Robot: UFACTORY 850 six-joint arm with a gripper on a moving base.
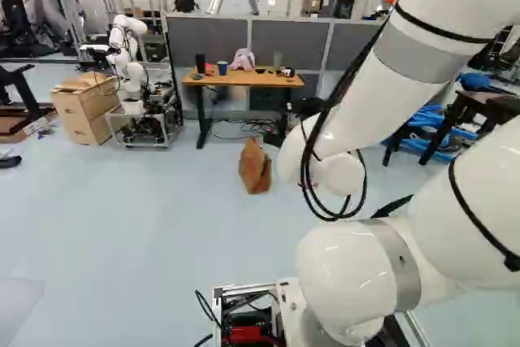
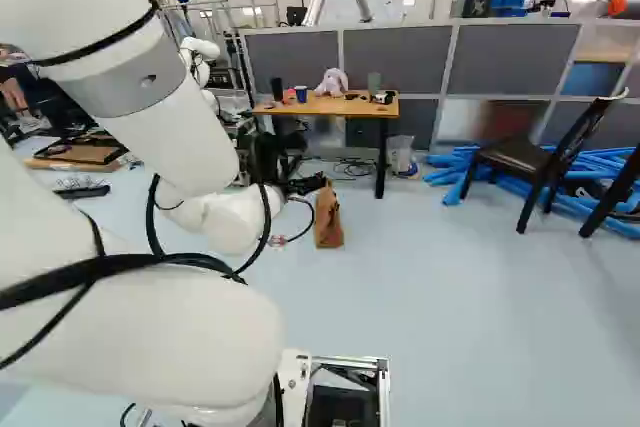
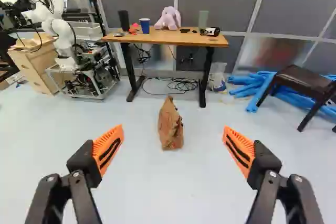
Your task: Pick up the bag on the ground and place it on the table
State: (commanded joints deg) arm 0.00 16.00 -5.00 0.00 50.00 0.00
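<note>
Nearest is the black two-fingered gripper (image 2: 305, 185) with orange ribbed pads (image 3: 108, 149), its jaws released and spread wide. Ahead of and between them, well apart from both, a crumpled brown bag (image 3: 170, 124) stands upright on the pale blue floor (image 3: 157, 192). Beyond it stands a wood-topped, black-legged table (image 3: 157, 38) bearing a lilac plush toy (image 3: 168, 19).

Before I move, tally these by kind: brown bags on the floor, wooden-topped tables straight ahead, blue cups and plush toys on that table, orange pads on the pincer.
Brown bag: 1
Table: 1
Blue cup: 1
Plush toy: 1
Orange pads on the pincer: 2
Total: 6
</note>
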